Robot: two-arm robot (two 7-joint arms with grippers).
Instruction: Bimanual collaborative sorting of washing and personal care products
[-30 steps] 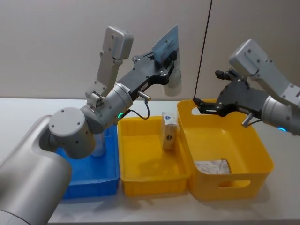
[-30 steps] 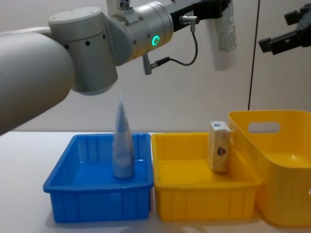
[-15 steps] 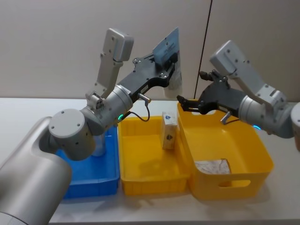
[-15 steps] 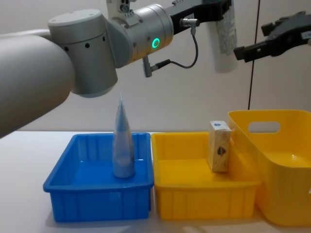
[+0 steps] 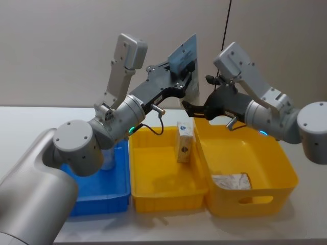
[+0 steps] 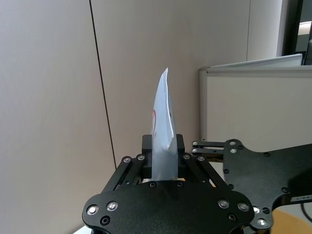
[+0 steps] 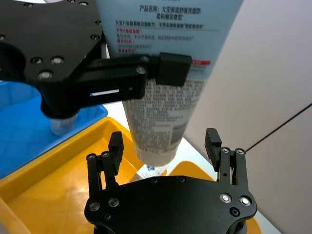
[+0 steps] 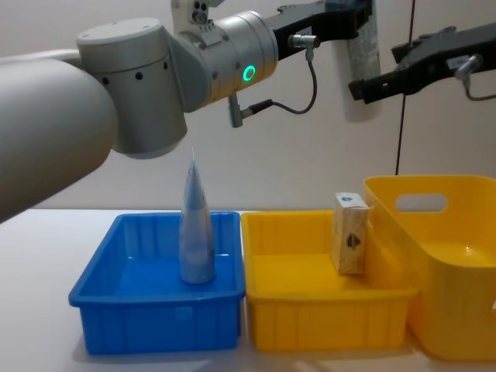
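Tube (image 5: 182, 51) hangs in the air over the back of the yellow bins, cap end down, left tool (image 5: 185, 70) clamped across its body. Right tool (image 7: 164, 144) is wide open, fingers (image 7: 115, 144) either side of the cap end, not touching.

Reads as mid-handover.

- **Sorted, I'd say:** second tube (image 8: 195, 232) in blue bin (image 8: 155, 322), carton (image 8: 349, 232) in middle bin (image 5: 163, 201), pack (image 5: 231, 181) in right bin (image 5: 225, 204).
- **Left:** right closes, left releases, drop.

Right wrist view gives the finger-to-tube gaps. Chest view shows the second tube upright; in head view the left arm covers most of it. Head view looks down onto the pack.
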